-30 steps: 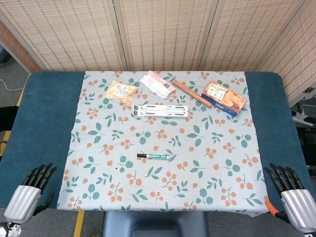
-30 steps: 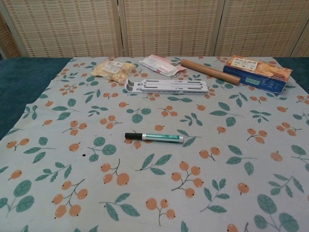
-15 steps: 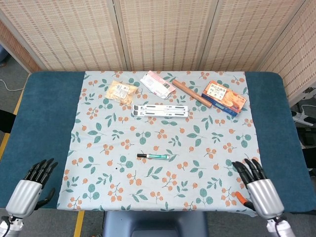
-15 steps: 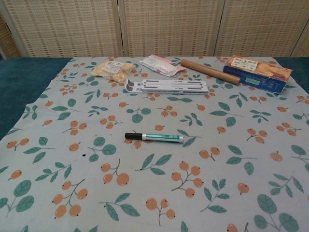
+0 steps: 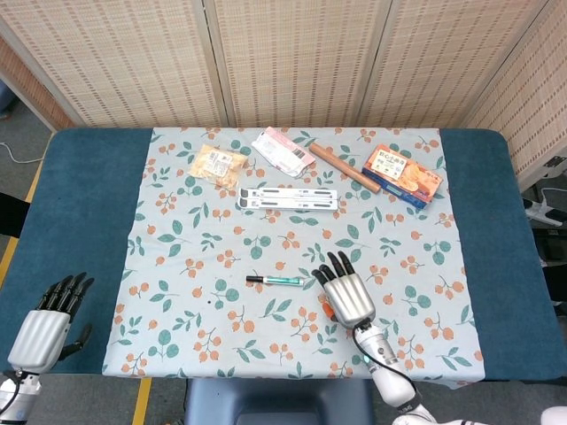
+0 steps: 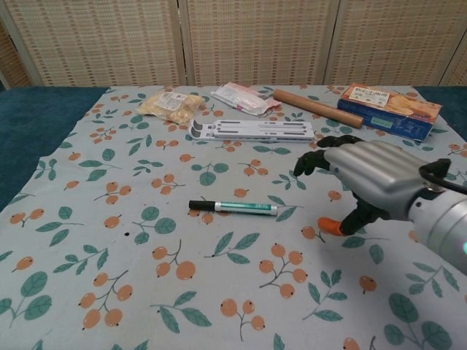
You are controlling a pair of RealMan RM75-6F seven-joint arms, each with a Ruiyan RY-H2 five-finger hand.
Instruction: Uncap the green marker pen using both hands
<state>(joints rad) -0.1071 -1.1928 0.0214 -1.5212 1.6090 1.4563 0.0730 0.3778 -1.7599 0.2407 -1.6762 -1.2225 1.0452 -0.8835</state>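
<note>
the green marker pen [image 5: 275,281] lies flat near the middle of the floral tablecloth [image 5: 177,230], cap on, black end pointing toward the robot's left. the right hand [image 5: 343,295] hovers just beside the pen's other end, palm down, fingers apart and slightly curled, holding nothing; in the chest view it hangs above the cloth with its orange-tipped thumb [image 6: 328,225] low, not touching the pen. the left hand [image 5: 44,323] hovers over the near left corner of the table, fingers apart and empty. farther back lie a white folding stand [image 5: 287,199], a yellow snack bag [image 5: 218,165], a pink packet [image 5: 282,149], a wooden rolling pin [image 5: 342,166] and an orange biscuit box [image 5: 403,174].
</note>
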